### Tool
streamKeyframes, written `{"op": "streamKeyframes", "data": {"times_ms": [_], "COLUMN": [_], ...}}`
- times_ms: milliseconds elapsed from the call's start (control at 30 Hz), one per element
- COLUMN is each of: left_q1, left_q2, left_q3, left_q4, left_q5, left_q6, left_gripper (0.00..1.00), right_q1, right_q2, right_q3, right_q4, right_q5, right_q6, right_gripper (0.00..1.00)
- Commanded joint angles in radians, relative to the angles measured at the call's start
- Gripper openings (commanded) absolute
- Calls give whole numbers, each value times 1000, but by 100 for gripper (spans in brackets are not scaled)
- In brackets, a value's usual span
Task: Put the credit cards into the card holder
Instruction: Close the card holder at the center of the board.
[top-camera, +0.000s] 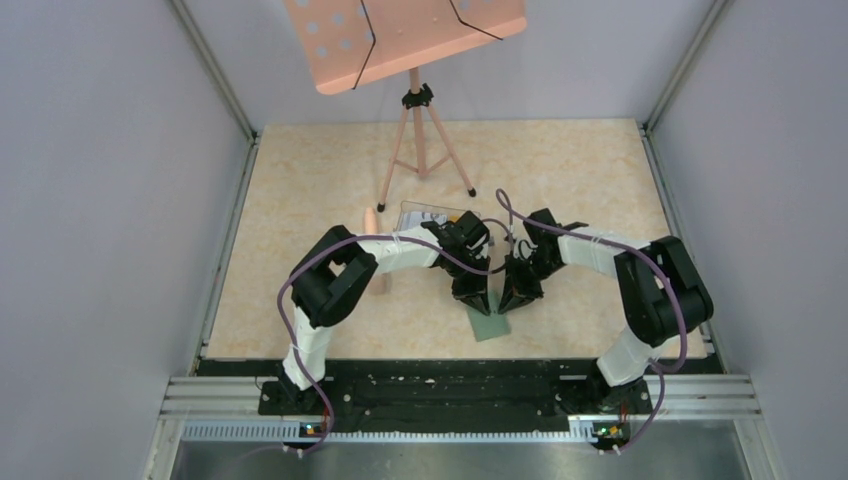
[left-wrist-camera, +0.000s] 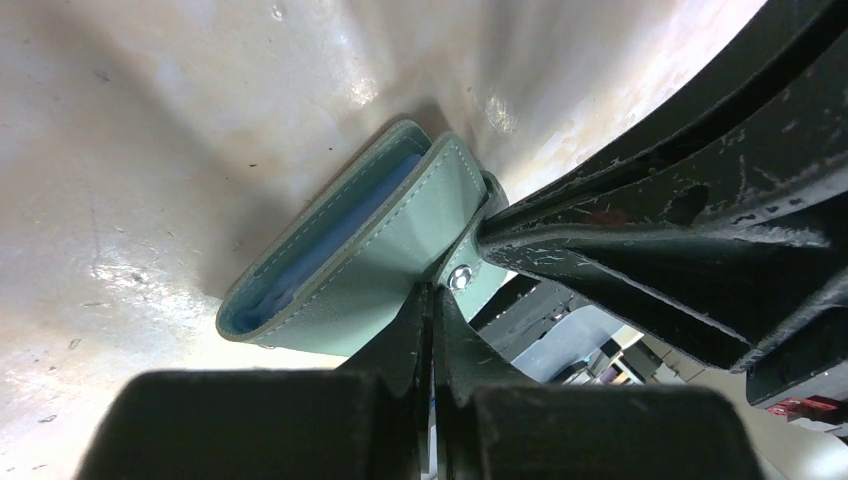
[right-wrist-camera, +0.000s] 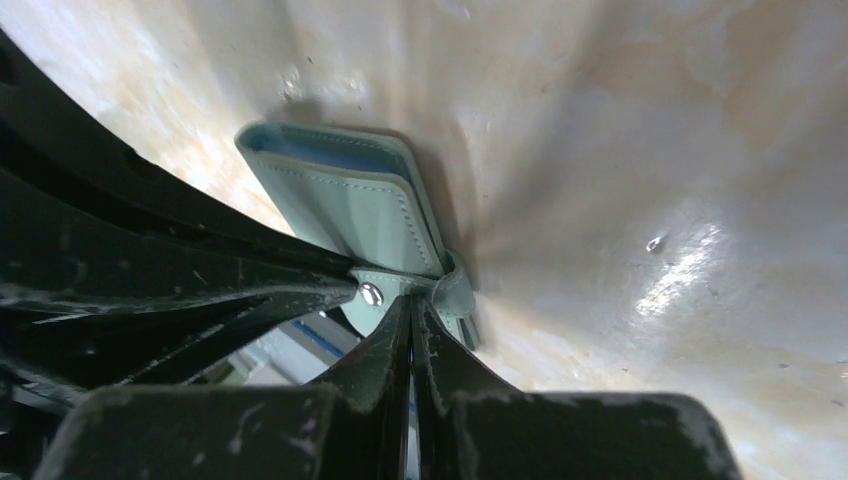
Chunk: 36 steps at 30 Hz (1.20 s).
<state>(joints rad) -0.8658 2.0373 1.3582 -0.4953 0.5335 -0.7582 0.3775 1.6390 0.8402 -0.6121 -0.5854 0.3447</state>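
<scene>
Wallet (top-camera: 490, 324) sat near-centre on table (top-camera: 300, 200), strap end tipped up, under both arms. Left gripper (left-wrist-camera: 432, 296) and right gripper (right-wrist-camera: 410, 301) were each pressed together, pinching wallet at snap strap (right-wrist-camera: 392, 284), by my read. Judged step: unsnapping. I'd pull apart slowly, one side anchoring, no twisting.

Table was glossy, marbled. Wallet was sage, leather-like, squarish, pale stitching; blue sleeve (left-wrist-camera: 330, 245) inside. Stud (left-wrist-camera: 460, 278) was small, shiny metal.

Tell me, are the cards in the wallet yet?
Done: nothing that shows. In hand: the left gripper and right gripper pinch the snap tab of the green card holder, which is folded, only blue sleeves showing. Left: opening it, fetching cards, slotting them in.
</scene>
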Motion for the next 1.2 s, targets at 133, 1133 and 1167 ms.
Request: {"op": "streamKeyframes", "data": {"times_ms": [133, 1133, 1167], "left_q1": [-6, -25, -25], "left_q2": [51, 9, 2], "left_q3": [-16, 34, 39], "left_q4": [-19, -68, -71], "left_q5": [-44, -135, -140], "left_q6": [0, 64, 68], "left_gripper": [0, 0, 0], "right_q1": [44, 19, 17], "right_q2": [69, -250, -249], "right_q3": [-21, -13, -18], "right_q4": [37, 72, 77], "right_q5": [85, 156, 139], "right_q6": [2, 113, 113], "right_gripper": [0, 0, 0]}}
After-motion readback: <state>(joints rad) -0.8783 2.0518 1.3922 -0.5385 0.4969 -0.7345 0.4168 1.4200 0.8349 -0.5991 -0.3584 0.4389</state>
